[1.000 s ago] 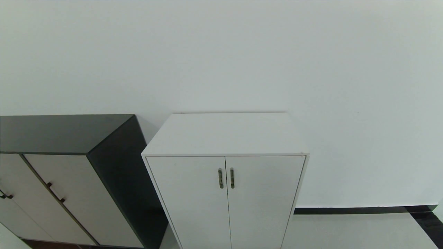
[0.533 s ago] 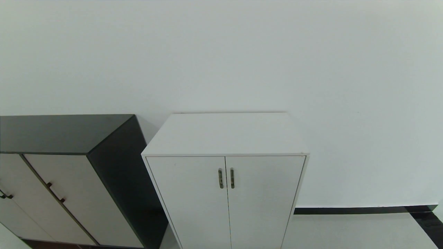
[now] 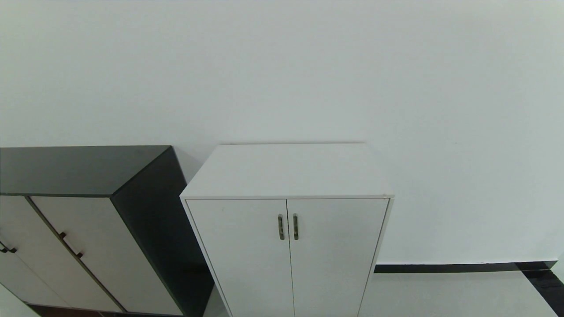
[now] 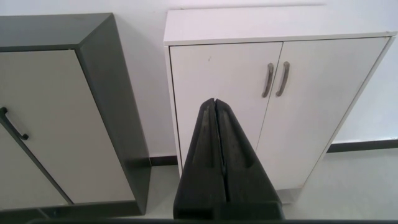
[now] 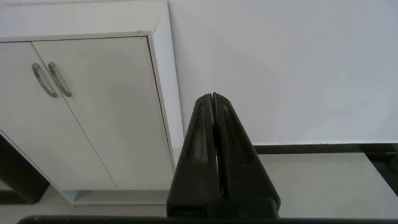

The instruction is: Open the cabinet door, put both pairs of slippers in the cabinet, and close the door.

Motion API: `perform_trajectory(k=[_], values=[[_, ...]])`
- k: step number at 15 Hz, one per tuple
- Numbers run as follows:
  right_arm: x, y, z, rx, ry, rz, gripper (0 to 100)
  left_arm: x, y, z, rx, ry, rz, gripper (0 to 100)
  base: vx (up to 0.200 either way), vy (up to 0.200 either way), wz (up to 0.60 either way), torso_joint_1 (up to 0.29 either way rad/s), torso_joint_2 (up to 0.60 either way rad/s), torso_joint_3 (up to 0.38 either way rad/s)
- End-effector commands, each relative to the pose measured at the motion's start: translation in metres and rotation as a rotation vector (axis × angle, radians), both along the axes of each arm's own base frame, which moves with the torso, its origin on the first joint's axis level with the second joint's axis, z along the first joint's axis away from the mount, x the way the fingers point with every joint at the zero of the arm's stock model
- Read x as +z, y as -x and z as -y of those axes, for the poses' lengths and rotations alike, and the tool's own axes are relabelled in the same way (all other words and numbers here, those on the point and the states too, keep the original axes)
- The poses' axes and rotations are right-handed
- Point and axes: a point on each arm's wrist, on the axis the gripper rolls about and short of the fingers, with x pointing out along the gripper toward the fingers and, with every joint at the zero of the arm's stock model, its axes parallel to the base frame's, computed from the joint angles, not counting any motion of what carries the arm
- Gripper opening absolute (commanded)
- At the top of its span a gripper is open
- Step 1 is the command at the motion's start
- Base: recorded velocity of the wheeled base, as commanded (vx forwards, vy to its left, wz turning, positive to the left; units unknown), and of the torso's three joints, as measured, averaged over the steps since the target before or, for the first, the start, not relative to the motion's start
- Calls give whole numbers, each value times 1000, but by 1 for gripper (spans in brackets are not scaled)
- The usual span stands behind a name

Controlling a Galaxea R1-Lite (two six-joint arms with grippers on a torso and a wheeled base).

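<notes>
A white two-door cabinet [image 3: 288,246] stands against the wall, both doors closed, with a pair of metal handles [image 3: 288,227] at the centre seam. The left wrist view shows the cabinet [image 4: 249,106] and its handles [image 4: 275,79] ahead, some way beyond my left gripper [image 4: 215,102], whose black fingers are pressed together with nothing held. My right gripper [image 5: 214,98] is shut and empty as well, facing the wall beside the cabinet's right door [image 5: 118,112] and its handles [image 5: 51,79].
A dark cabinet with pale doors [image 3: 83,229] stands directly left of the white one. White floor [image 3: 445,295] with a black baseboard strip [image 3: 449,267] lies to the right. A plain white wall [image 3: 282,70] is behind.
</notes>
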Motion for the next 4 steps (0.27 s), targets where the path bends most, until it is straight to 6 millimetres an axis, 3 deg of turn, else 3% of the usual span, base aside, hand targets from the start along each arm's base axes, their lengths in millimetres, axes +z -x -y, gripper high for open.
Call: perform_trajectory(k=[1, 4], values=[[0, 0, 0, 0, 1, -3, 0, 0, 0, 0, 0, 0, -2, 0, 0, 0, 0, 0, 0, 0], [0, 0, 0, 0, 1, -3, 0, 0, 0, 0, 0, 0, 0, 0, 0, 0, 0, 0, 0, 0]])
